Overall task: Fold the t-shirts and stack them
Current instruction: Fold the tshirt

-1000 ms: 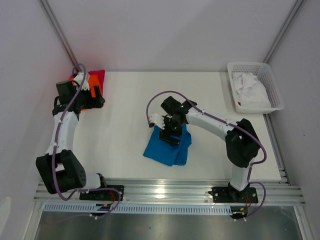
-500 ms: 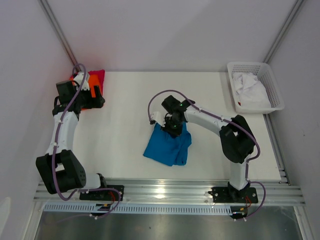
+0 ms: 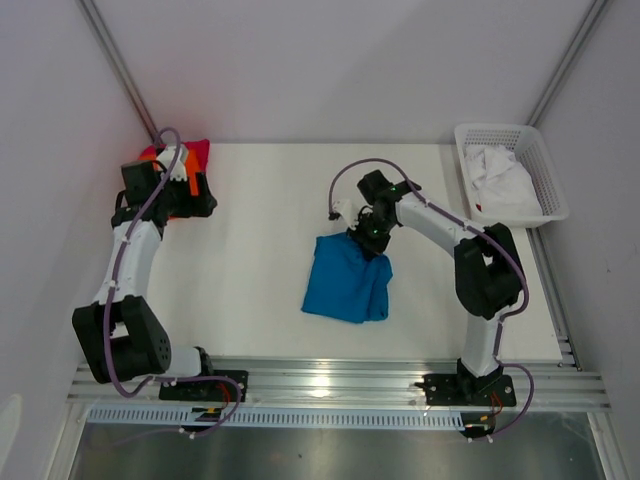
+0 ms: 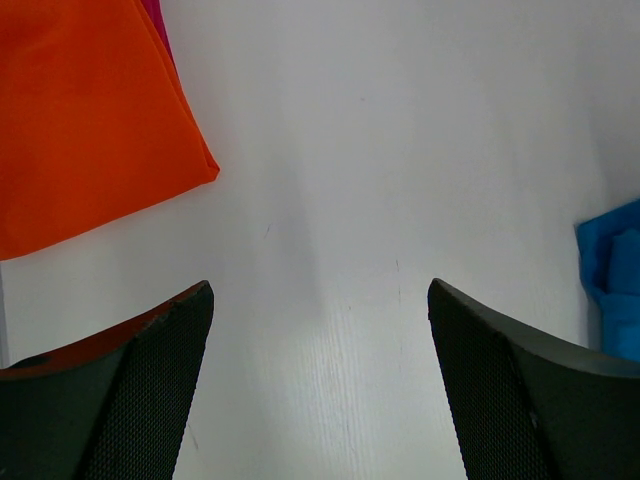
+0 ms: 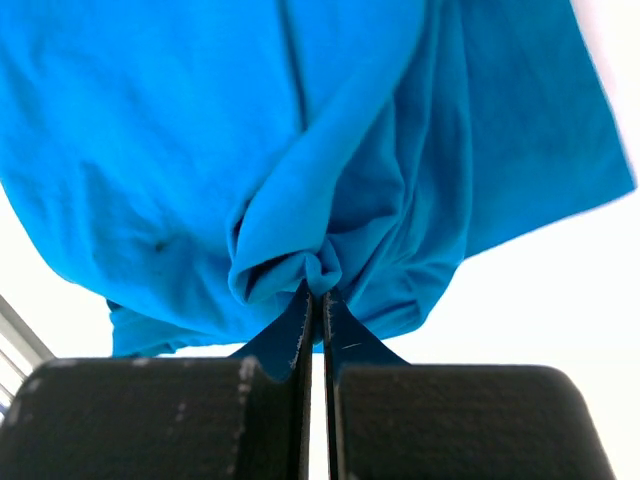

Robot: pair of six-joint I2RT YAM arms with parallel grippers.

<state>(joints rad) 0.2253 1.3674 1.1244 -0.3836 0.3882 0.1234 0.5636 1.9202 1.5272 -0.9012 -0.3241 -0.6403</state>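
Note:
A bright blue t-shirt lies rumpled in the middle of the table. My right gripper is shut on a bunched fold at its far right corner; in the right wrist view the blue t-shirt hangs from the pinched fingertips. An orange t-shirt lies folded at the far left corner on top of a pinkish-red t-shirt. My left gripper hovers just beside that pile, open, with bare table between its fingers.
A white lattice basket with crumpled white cloth stands at the far right corner. Grey walls close in the back and sides. A metal rail runs along the near edge by the arm bases.
My right gripper has shut on the blue t-shirt and dragged it right and toward the back. The left arm has barely moved.

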